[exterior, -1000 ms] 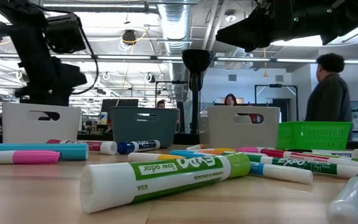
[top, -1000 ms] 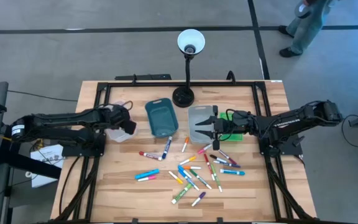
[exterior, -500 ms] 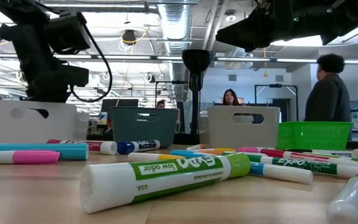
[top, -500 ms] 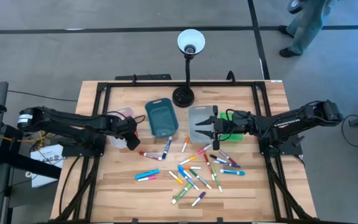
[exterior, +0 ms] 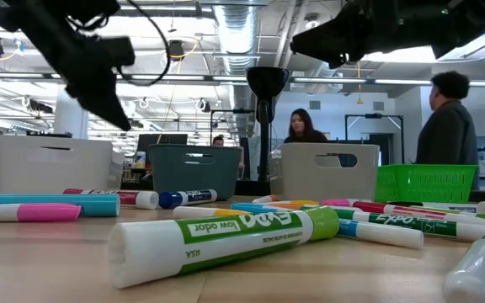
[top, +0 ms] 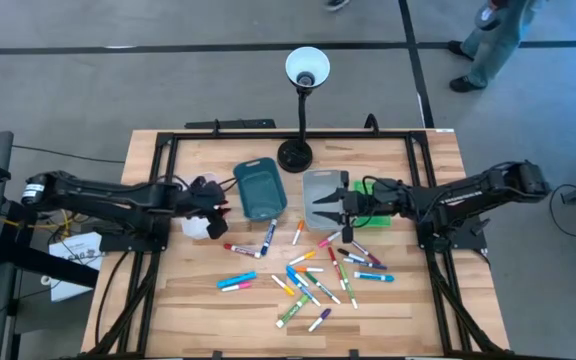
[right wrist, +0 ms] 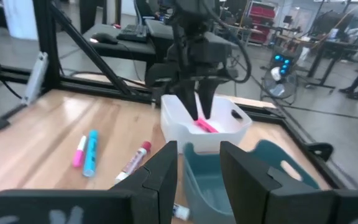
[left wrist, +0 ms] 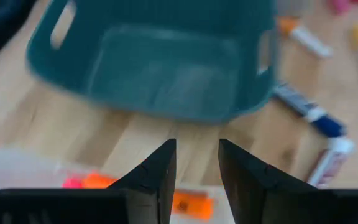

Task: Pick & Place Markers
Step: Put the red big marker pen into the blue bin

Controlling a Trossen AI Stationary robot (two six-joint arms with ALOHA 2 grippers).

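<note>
Currently, the markers (top: 313, 270), capped plastic cylinders, lie scattered flat on the wooden counter (top: 188, 300), axes in mixed directions. Left hand (top: 211, 207), fingers spread and empty, hovers above the white bin (right wrist: 207, 127). Right hand (top: 343, 205), spread, hangs over the grey bin (top: 320, 195).

Markers (top: 313, 280) are lying flat and capped, scattered across the front middle of the tabletop (top: 428, 300), pointing every way. Green marker (exterior: 217, 240) is lying nearest the low camera. Pink and cyan pair (top: 236, 281) are lying side by side, apart. Pink and orange markers (right wrist: 205, 126) are resting in the white bin (right wrist: 229, 127).
</note>
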